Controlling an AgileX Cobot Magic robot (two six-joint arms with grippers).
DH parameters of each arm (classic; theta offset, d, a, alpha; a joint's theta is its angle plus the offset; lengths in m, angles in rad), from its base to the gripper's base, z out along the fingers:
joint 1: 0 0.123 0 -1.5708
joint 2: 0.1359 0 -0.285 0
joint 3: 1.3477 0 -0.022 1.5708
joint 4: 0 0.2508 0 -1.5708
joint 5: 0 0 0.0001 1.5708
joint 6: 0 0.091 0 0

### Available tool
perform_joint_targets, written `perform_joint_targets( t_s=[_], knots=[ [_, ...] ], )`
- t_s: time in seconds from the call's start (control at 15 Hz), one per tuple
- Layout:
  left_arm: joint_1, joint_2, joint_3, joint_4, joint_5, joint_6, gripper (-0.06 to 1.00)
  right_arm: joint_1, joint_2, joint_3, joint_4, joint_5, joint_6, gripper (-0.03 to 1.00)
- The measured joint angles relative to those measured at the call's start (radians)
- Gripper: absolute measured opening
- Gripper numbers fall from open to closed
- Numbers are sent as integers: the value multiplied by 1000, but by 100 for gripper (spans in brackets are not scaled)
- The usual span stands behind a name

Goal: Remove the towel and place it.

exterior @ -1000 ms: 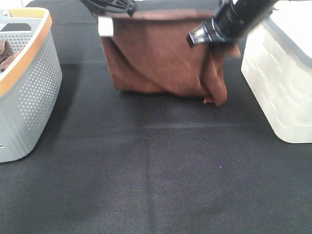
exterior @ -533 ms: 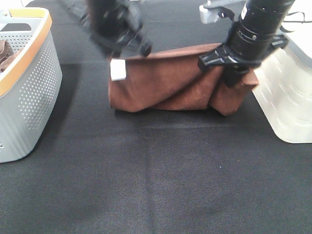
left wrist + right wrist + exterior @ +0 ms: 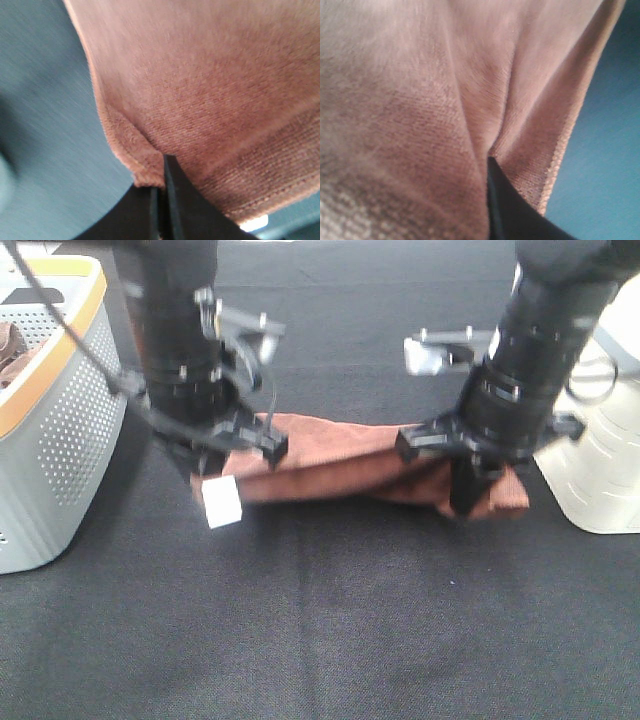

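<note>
The towel (image 3: 340, 465), pinched by the closed left claw (image 3: 228, 455) and right claw (image 3: 465, 488), is laid on the bench (image 3: 320, 630) — release seemingly outstanding.

The towel (image 3: 340, 465) lies on the table (image 3: 320, 640). Left of the towel stands a perforated basket (image 3: 70, 430) with a cloth (image 3: 10, 350) in it; right of the towel stands a ribbed bin (image 3: 600, 480).

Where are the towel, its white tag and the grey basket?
towel (image 3: 340, 462): exterior high view, middle of the bare cloth.
white tag (image 3: 222, 503): exterior high view, the tag's centre.
grey basket (image 3: 70, 430): exterior high view, perforated side wall.
</note>
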Motion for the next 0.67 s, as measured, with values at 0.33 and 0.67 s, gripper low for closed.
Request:
perform_joint_targets(
  t_s=[0.33,0.67],
  knots=[
    [0,0,30,-15,1,6,0,0,0,58,24,-7,0,20],
    [0,0,37,-66,8,16,0,-1,0,58,48,123,0,61]
  ],
)
